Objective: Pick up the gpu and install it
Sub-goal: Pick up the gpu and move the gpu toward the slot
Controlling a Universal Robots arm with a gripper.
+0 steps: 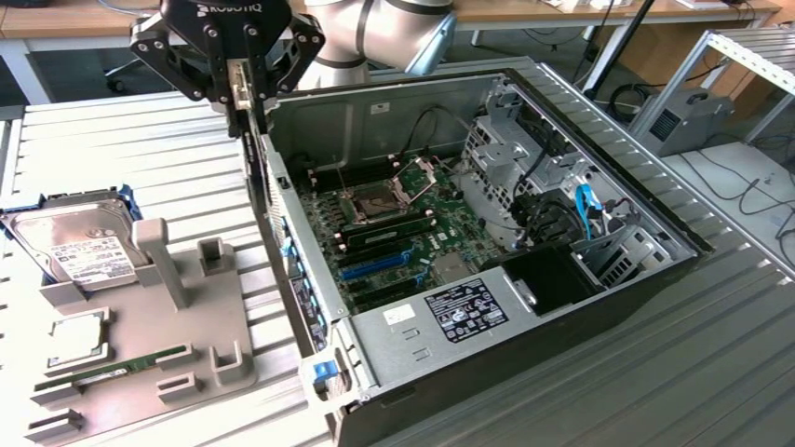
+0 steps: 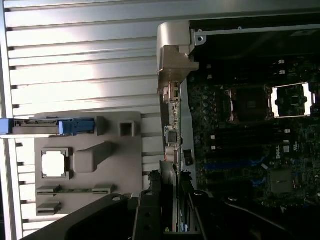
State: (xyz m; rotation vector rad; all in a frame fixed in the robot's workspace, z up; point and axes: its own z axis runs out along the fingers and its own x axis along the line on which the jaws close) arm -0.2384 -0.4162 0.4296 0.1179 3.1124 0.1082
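The gpu (image 2: 172, 100) hangs in the gripper (image 1: 246, 116), thin edge toward us, and its silvery bracket (image 2: 176, 55) reaches out beyond the fingertips. It appears to sit over the edge wall of the open computer case (image 1: 621, 196). The jaws stand partly closed, clamped on the card's two flat faces. We judge the card light and stiff but fragile. We take hold of it by the flat faces or bare board edges and keep pressure off connectors and components. The smooth faces may slip under side load. Below the tool, to one side, lies the motherboard (image 1: 410, 233). Well apart on the other side, the parts tray (image 1: 186, 372) carries a hard drive (image 1: 74, 247).
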